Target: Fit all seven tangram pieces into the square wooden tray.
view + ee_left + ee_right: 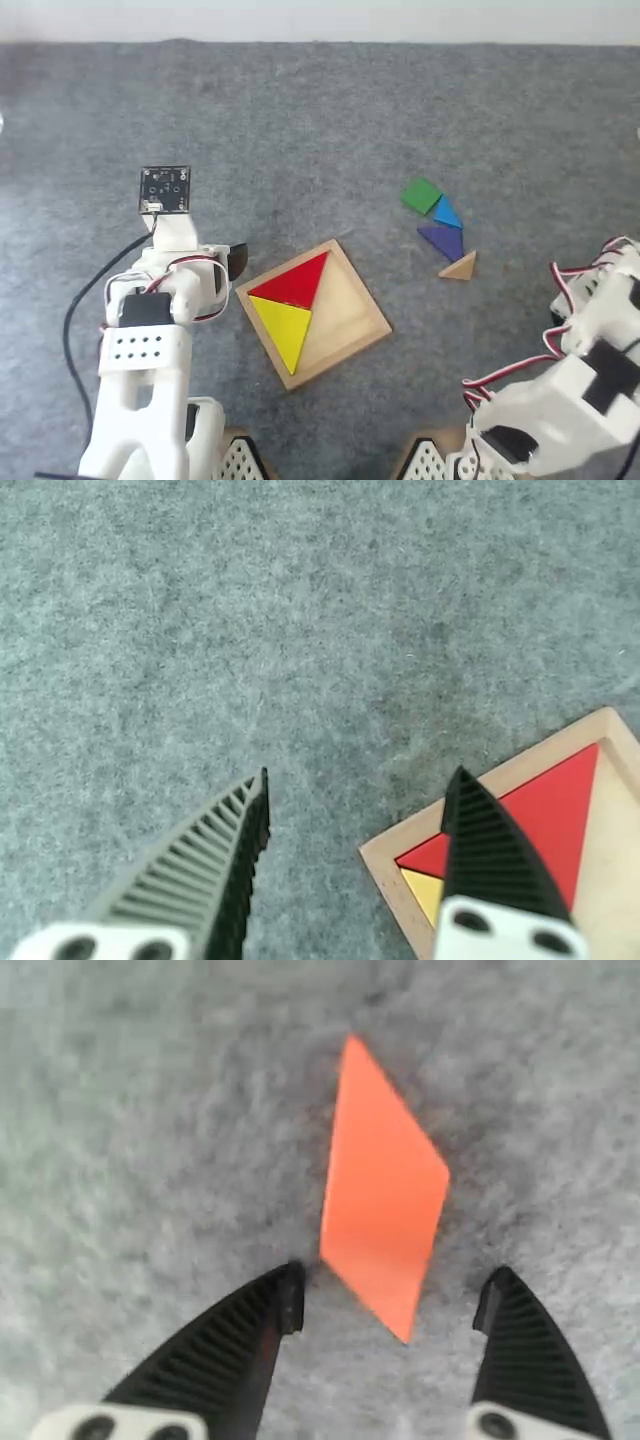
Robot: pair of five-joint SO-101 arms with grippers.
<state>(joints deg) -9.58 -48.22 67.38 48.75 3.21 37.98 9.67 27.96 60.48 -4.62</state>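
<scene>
Left gripper (361,772) spread by the tray (345,318) near the middle of the table (300,120) — red triangle (295,283) and yellow triangle (285,328) in it — right gripper (396,1270) spread, orange piece (385,1180) between its tips.

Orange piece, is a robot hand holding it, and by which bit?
No, nothing is held. The orange piece lies flat on the grey mat inside the open right hand, not pinched. The left hand is open and empty too.
</scene>
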